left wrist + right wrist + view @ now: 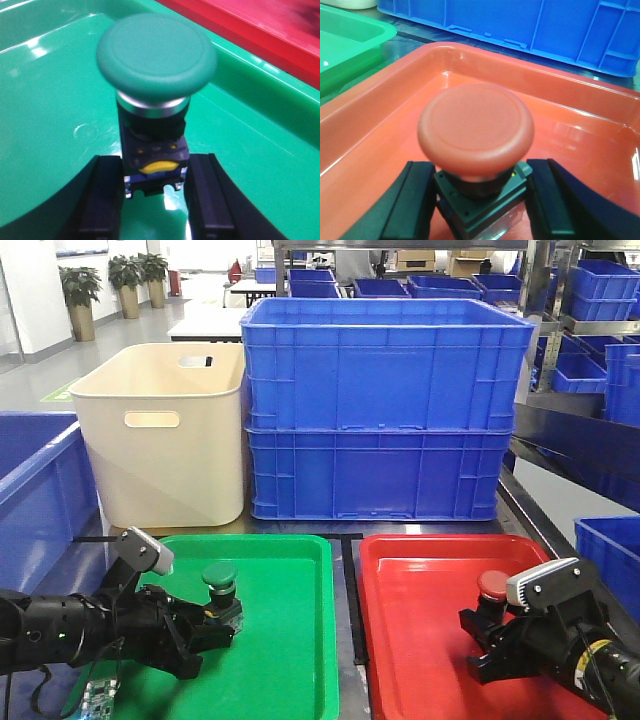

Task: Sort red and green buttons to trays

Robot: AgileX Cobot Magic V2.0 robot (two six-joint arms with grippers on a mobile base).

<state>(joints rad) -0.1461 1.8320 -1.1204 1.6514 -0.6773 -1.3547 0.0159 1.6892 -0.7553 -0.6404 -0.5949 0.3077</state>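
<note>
Left wrist view: my left gripper (155, 200) has its jaws clamped on the black block of the green button (156, 55), which stands upright in the green tray (45, 125); whether the base touches the tray floor or hangs just above it, I can't tell from this angle.
Right wrist view: my right gripper (480, 210) brackets the block of the red button (476, 127) inside the red tray (560, 90); the jaws look pressed against it, so I read that as a grip.
Front view: both buttons are in trays of their own colour, green at left (220, 575), red at right (492, 583), the trays lying side by side on the table (345, 540).
Handling: I judge each button light, rigid and top-heavy under its wide cap; the domed caps look smooth and slippery, so I'd hold the square block body on its flat sides, low down, never the cap.
Fragility: hard plastic, probably sturdy, though it could tip when let go.
Count: two buttons, one red and one green; two trays, one of each colour.
Behind: a beige bin (170, 430) and stacked blue crates (380, 410).
</note>
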